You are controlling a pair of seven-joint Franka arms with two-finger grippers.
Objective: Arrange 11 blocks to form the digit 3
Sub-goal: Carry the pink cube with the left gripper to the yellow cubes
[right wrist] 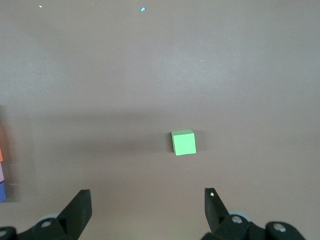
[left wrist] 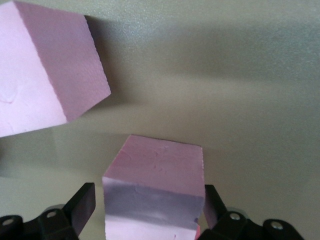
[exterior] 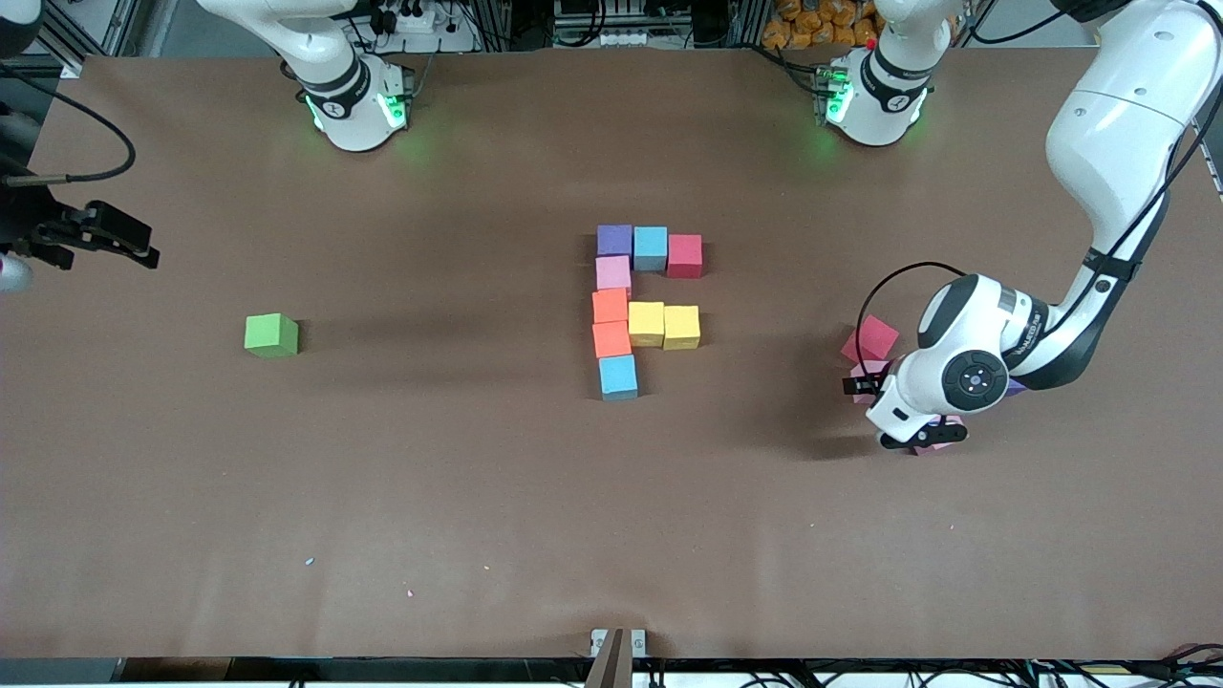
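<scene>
1. Your left gripper (left wrist: 150, 212) straddles a matte pink foam cube (left wrist: 155, 187), jaws apart, seemingly not yet pinching.
2. Your right gripper (right wrist: 147, 212) waits open above the table.
3. Nine square-edged blocks (exterior: 631, 311) sit mid-table.

Left claw (left wrist: 150, 210) low, fingers spread; right claw (right wrist: 147, 212) waits raised, fingers apart.

A green cube (exterior: 271, 335) sits alone on the brown table (exterior: 459, 497), toward nine o'clock from the table's middle. Tiny pale specks (exterior: 409, 592) dot the cloth around six o'clock.
</scene>
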